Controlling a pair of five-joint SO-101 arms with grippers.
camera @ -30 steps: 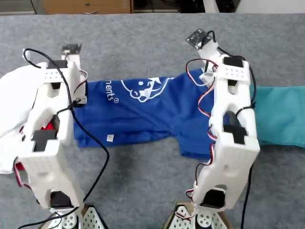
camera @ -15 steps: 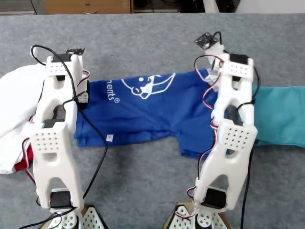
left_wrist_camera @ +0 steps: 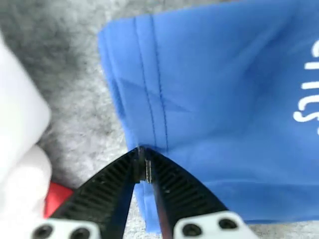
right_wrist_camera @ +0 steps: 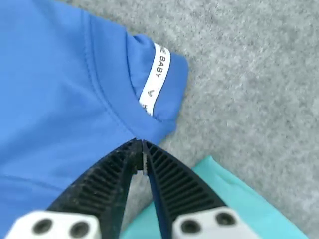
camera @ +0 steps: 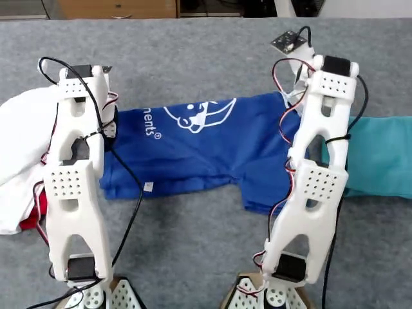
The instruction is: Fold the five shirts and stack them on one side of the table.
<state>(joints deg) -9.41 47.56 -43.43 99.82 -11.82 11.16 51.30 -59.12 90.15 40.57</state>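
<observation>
A blue shirt [camera: 193,151] with a white print lies spread across the middle of the grey table. In the left wrist view my left gripper [left_wrist_camera: 142,162] is shut on the blue shirt's stitched hem [left_wrist_camera: 149,99]. From above, the left arm [camera: 77,167] stands over the shirt's left edge. My right gripper [right_wrist_camera: 140,152] is shut above the blue shirt's edge by the white neck label [right_wrist_camera: 155,77]. The right arm [camera: 318,161] covers the shirt's right end in the high view.
A teal shirt [camera: 380,158] lies at the right, and shows under the right gripper as teal cloth [right_wrist_camera: 219,194]. A white shirt [camera: 22,145] is heaped at the left over something red [camera: 32,209]. Grey table [camera: 193,58] stretches behind the shirts.
Both grippers have moved only slightly, the right one a little to the right. The blue shirt's upper edge has shifted slightly with them.
</observation>
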